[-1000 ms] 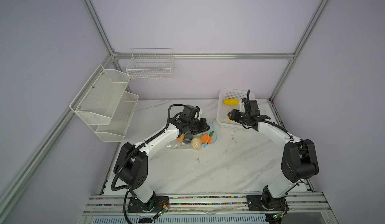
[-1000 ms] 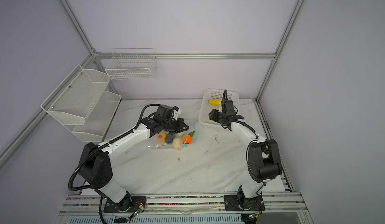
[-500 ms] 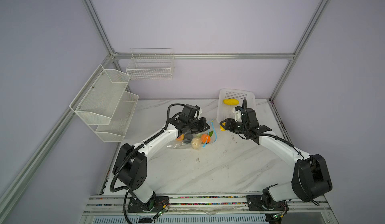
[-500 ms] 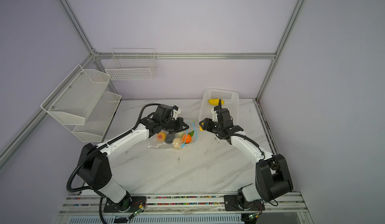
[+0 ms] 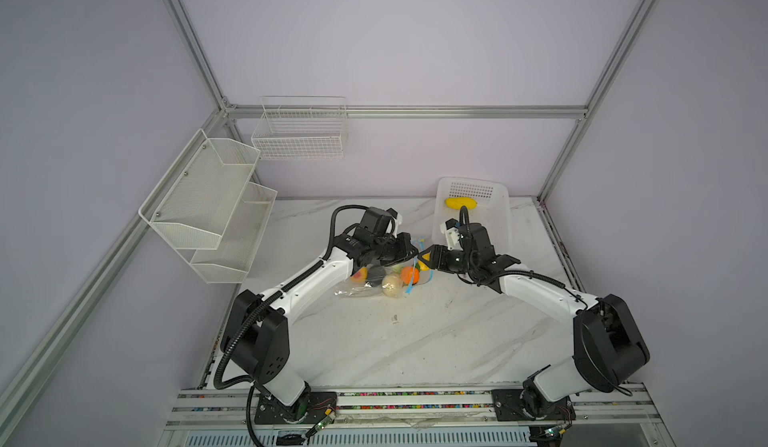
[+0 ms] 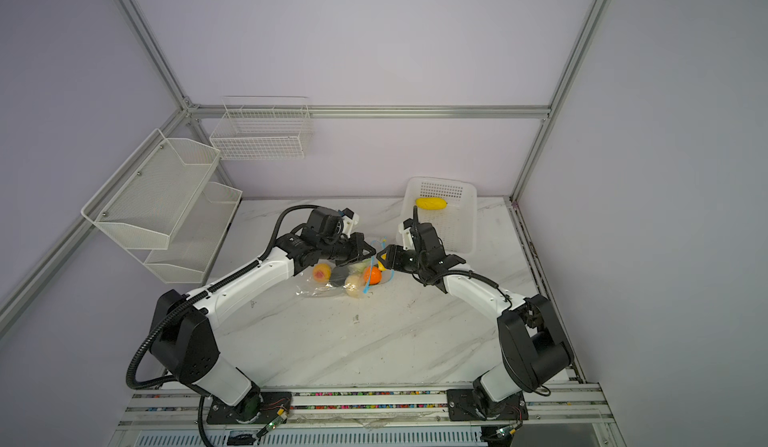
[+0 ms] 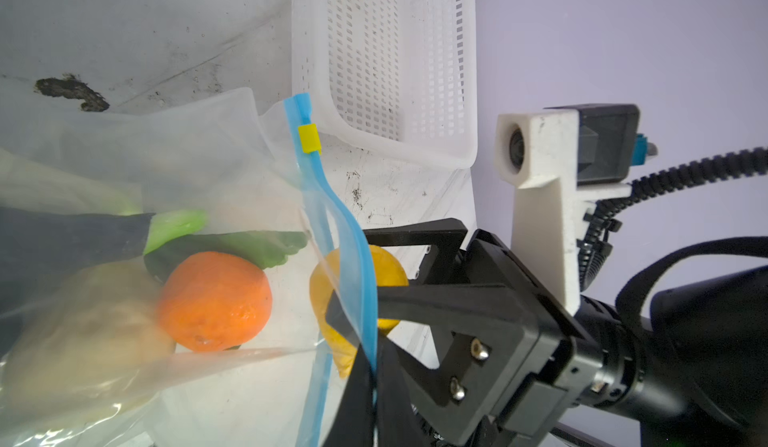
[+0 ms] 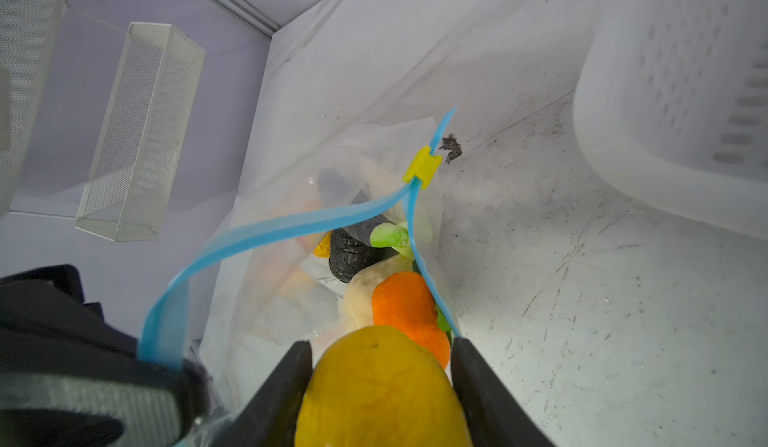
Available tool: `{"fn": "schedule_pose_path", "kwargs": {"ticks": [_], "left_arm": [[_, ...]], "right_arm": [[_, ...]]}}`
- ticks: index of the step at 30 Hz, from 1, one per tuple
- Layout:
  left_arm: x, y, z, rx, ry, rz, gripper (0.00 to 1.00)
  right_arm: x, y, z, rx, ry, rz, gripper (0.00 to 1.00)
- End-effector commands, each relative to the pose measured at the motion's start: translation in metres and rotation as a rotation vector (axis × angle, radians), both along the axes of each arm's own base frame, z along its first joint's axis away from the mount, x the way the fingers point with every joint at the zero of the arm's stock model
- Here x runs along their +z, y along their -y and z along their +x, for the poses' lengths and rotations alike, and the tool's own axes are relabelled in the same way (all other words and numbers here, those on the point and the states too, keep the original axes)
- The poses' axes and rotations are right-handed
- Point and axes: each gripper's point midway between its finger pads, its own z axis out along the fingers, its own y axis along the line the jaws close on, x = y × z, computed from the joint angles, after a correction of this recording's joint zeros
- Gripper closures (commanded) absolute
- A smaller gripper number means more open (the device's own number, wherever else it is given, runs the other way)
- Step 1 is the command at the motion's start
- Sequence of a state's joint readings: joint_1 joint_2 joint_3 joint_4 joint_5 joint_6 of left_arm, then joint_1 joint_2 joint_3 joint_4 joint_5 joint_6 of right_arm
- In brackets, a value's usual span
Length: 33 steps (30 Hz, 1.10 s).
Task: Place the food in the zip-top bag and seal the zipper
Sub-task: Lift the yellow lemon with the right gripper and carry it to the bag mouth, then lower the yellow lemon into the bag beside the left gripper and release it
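- Left gripper pinches the thin light-blue zipper strip, holding open the crinkly transparent zip-top bag lying on the white marble table.
- Right gripper grips 1 yellow toy fruit at the bag's mouth.

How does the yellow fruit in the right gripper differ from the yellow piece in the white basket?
The yellow fruit sits in the right gripper at the zip-top bag; the yellow piece lies free in the white basket. The yellow fruit looks rounded; the yellow piece is elongated. Both are yellow.
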State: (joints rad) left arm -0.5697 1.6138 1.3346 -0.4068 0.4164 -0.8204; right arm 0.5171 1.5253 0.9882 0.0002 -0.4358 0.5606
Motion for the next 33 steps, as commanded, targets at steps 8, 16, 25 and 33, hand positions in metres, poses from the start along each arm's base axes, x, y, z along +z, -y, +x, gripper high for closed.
{"fn": "schedule_pose_path", "kwargs": {"ticks": [8,16,25,33], "left_arm": [[0.046,0.004,0.002,-0.006,0.093,-0.068,1.00],[0.047,0.003,0.001,-0.005,0.096,-0.068,1.00],[0.044,0.003,0.001,-0.006,0.091,-0.065,1.00],[0.044,0.002,0.001,-0.006,0.093,-0.063,1.00]], "right_arm": [[0.006,-0.028,0.000,0.061,0.029,0.016,0.44],[-0.005,-0.039,-0.004,0.094,0.011,0.003,0.40],[-0.010,-0.043,-0.005,0.106,0.002,-0.010,0.36],[-0.005,-0.043,-0.005,0.106,0.013,-0.009,0.35]]}}
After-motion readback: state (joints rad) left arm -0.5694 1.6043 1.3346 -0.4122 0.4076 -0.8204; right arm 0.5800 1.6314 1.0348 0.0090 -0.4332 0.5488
